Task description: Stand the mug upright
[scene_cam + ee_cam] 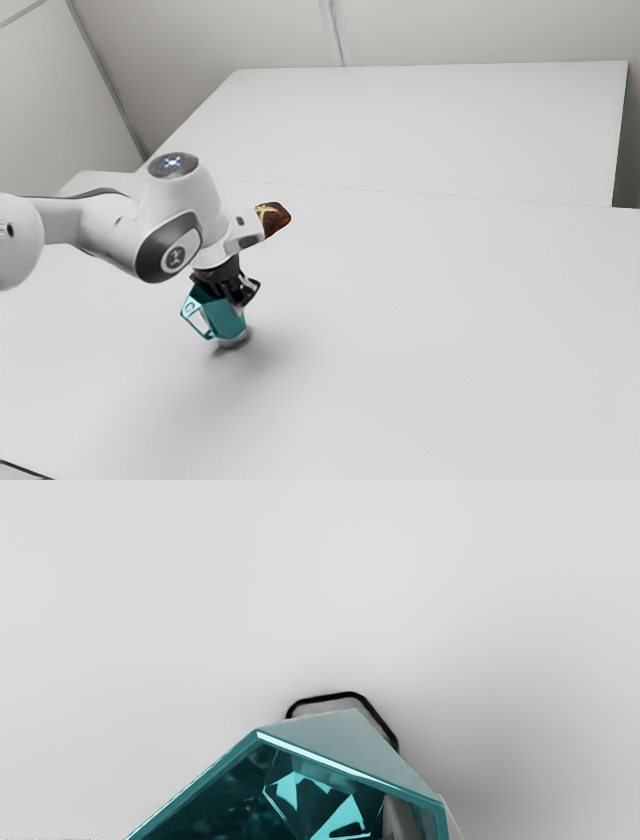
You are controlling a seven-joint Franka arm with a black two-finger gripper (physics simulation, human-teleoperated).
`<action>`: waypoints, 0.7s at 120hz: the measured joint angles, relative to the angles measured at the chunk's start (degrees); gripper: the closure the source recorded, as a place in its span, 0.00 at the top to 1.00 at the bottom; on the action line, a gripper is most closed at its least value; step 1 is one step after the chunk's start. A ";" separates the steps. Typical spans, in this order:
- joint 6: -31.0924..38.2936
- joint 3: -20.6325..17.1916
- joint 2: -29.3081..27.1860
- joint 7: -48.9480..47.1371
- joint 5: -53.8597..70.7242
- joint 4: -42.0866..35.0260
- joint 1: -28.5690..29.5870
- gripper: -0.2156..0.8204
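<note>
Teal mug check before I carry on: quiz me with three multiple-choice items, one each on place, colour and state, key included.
1. In the exterior view, the mug's handle is on which side of its body?
A) the view's right
B) the view's left

2. What colour is the mug?
A) teal
B) red
C) yellow

3. How is the mouth of the mug?
A) lidded
B) face down
C) uncovered, facing the wrist camera

Key:
1 B: the loop juts out that way.
2 A: both views show blue-green walls.
3 C: the wrist view looks inside past the rim.

White arm (105, 225) — blue lights (172, 162) on grey cap (190, 170), dark joint cover (152, 257)
</note>
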 joint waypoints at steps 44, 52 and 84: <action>1.18 -0.04 2.69 -3.07 0.54 -0.01 -0.38 0.04; 1.36 -0.04 3.02 -3.46 0.59 -0.01 -0.41 0.04; 1.79 0.00 3.65 -4.24 0.11 0.04 -0.96 0.23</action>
